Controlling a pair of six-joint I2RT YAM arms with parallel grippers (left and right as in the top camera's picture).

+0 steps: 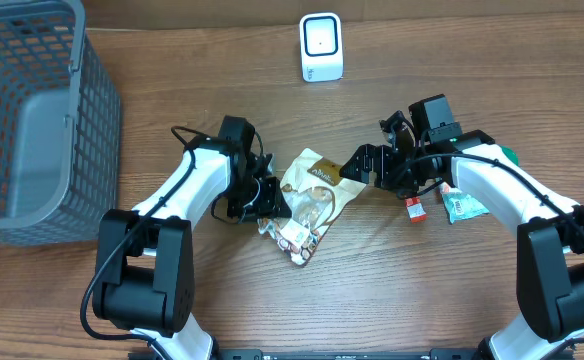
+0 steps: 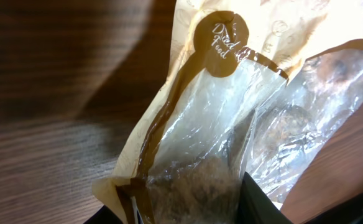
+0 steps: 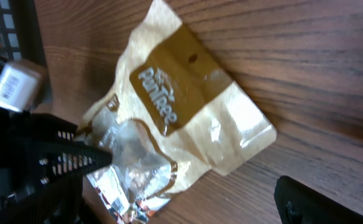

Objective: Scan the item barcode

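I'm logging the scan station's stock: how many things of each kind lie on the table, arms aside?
grey basket: 1
white scanner: 1
tan snack bag: 1
small packets: 2, a red one and a teal one
Total: 5, not counting a mostly hidden green bit.

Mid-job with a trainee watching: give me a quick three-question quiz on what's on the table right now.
1. Multiple choice. Relative to the snack bag, the scanner stands: A) inside the bin, B) beyond it, on the side away from the arm bases, C) underneath it.
2. True or false: the right gripper is shut on the snack bag.
3. Fill in: the grey mesh ___ sits on the robot's left side.

Key: 1 B; 2 false, its jaws stand open beside the bag's corner; 3 basket.
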